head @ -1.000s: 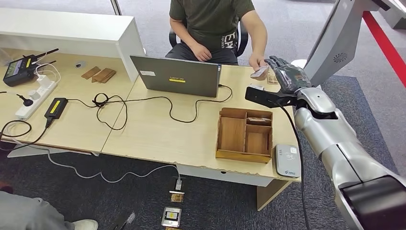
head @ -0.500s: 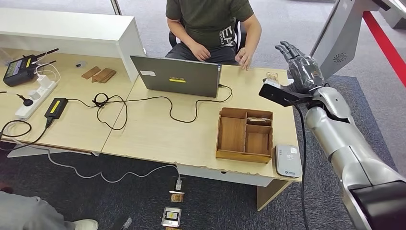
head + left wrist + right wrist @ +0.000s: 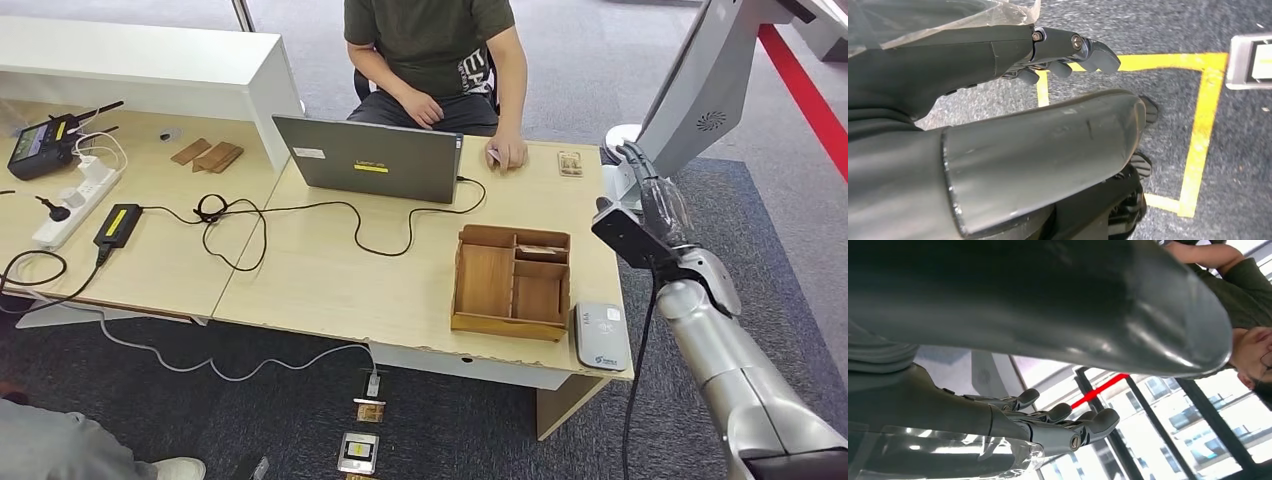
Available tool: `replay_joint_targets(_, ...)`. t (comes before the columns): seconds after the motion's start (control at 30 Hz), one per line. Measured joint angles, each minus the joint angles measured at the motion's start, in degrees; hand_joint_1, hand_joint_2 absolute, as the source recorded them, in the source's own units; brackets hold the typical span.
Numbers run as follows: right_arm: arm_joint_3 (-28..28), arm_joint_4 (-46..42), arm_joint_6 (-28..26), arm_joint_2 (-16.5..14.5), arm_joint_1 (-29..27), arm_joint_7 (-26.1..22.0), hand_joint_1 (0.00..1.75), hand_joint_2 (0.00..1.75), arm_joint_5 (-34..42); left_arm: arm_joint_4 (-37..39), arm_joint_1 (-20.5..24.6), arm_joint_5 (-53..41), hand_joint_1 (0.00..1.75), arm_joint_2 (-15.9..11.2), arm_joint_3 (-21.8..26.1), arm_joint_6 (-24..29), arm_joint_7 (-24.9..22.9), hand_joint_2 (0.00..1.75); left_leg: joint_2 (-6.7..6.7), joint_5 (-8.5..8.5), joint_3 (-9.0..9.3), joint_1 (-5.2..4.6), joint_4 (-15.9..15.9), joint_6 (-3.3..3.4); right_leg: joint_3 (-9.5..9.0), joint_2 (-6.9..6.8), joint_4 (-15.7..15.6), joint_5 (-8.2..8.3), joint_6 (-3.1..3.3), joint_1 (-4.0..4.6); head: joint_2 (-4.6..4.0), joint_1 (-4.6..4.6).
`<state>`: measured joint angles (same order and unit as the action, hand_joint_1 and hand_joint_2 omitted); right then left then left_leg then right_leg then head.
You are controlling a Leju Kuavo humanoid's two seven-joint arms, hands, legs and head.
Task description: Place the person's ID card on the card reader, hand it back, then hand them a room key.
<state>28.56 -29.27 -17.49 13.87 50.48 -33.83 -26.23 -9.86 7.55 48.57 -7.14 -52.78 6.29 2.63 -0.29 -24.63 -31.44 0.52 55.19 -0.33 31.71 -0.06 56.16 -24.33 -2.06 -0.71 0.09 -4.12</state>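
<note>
My right hand (image 3: pixel 657 203) is raised off the table's right edge, fingers spread, holding nothing; in the right wrist view its fingers (image 3: pixel 1058 422) are straight and empty. The person's hand (image 3: pixel 509 153) rests on the table beside the laptop, with a small card (image 3: pixel 493 155) under its fingers. The white card reader (image 3: pixel 600 336) lies at the front right corner of the table. A wooden tray (image 3: pixel 485 282) beside it holds cards (image 3: pixel 540 250) in a small rear compartment. My left hand (image 3: pixel 998 130) hangs over the carpet, its fingers (image 3: pixel 1083 47) extended and empty.
A grey laptop (image 3: pixel 368 160) stands open at the table's far side, cables trailing to the left. A small object (image 3: pixel 570 163) lies at the far right corner. A white robot stand (image 3: pixel 700 90) rises just behind my right hand. Yellow tape (image 3: pixel 1198 125) marks the floor.
My right hand let go of the card at the person's hand, then drew back to the right. The person's hand carried the card to the table beside the laptop.
</note>
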Motion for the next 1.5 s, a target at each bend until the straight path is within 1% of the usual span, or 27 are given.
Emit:
replay_joint_targets(0.13,0.97,-8.81,-2.98,3.25,-7.22,6.81,0.0,0.0,10.14,0.0,-0.22,1.2,0.0,0.3,0.21,1.6,-0.6,0.0,-0.02,-0.03,-0.03,0.0,0.0,0.03,-0.02,-0.03,-0.01,0.0,-0.01,0.0,0.01,0.0)
replay_joint_targets(0.2,1.95,-13.62,-4.94,5.23,-10.58,9.69,0.0,0.0,13.42,0.0,-0.25,1.54,0.0,0.35,0.24,1.82,-0.86,0.0,-0.01,-0.07,-0.03,-0.02,-0.01,0.05,-0.01,-0.01,-0.02,-0.01,-0.01,-0.01,0.0,0.0)
replay_joint_targets(0.27,2.89,-18.11,-6.25,7.18,-13.42,11.64,0.0,0.0,15.2,0.0,-0.23,1.67,0.0,0.38,0.25,1.85,-1.23,0.0,0.0,-0.09,-0.03,-0.03,-0.01,0.06,0.0,0.01,-0.03,-0.01,-0.01,-0.02,0.0,-0.01)
replay_joint_targets(0.37,3.99,-22.97,-6.84,9.49,-16.21,13.72,0.0,0.0,16.76,0.0,-0.24,1.77,0.0,0.42,0.24,1.92,-1.59,0.0,0.0,-0.1,-0.03,-0.03,-0.01,0.06,0.0,0.01,-0.03,-0.01,-0.02,-0.02,0.0,0.0)
replay_joint_targets(0.5,5.64,-28.62,-6.63,12.04,-18.86,14.64,0.0,0.0,17.46,0.0,-0.24,1.85,0.0,0.43,0.24,2.03,-1.52,0.0,0.0,-0.1,-0.03,-0.03,-0.02,0.06,0.0,0.01,-0.03,-0.01,-0.02,-0.02,0.0,-0.01)
replay_joint_targets(0.63,7.33,-32.64,-5.87,13.5,-19.73,14.67,0.0,1.75,15.9,0.0,-0.22,1.95,0.0,0.43,0.24,2.06,-1.3,0.0,0.01,-0.09,-0.04,-0.02,-0.02,0.06,0.0,0.01,-0.02,-0.01,-0.02,-0.01,0.0,-0.01)
replay_joint_targets(0.77,9.26,-35.67,-5.08,13.84,-19.65,15.24,0.0,1.75,12.14,0.0,-0.16,2.1,0.0,0.46,0.24,2.4,-1.23,0.0,0.01,-0.09,-0.04,-0.02,-0.03,0.06,-0.02,0.01,-0.01,-0.02,-0.02,-0.01,0.0,-0.01)
replay_joint_targets(0.97,12.96,-38.57,-4.56,13.13,-18.92,15.74,0.0,1.75,8.21,0.0,-0.05,2.35,0.0,0.69,0.24,2.66,-1.07,0.0,0.01,-0.09,-0.04,-0.02,-0.03,0.06,-0.02,0.01,-0.01,-0.02,-0.02,-0.01,0.0,-0.01)
replay_joint_targets(1.13,15.07,-39.28,-4.97,12.34,-18.77,16.36,0.0,1.75,7.55,0.0,0.11,2.0,0.0,0.8,0.22,2.19,-0.46,0.0,0.01,-0.09,-0.04,-0.02,-0.03,0.06,-0.02,0.0,-0.02,-0.02,-0.02,-0.01,0.01,-0.01)
replay_joint_targets(1.5,17.44,-40.0,-7.09,12.44,-19.22,18.32,0.0,1.75,6.67,0.0,0.2,0.89,0.0,0.7,-0.01,0.39,0.07,0.0,0.01,-0.09,-0.05,-0.02,-0.03,0.06,-0.01,0.0,-0.02,-0.02,-0.02,-0.01,0.0,-0.01)
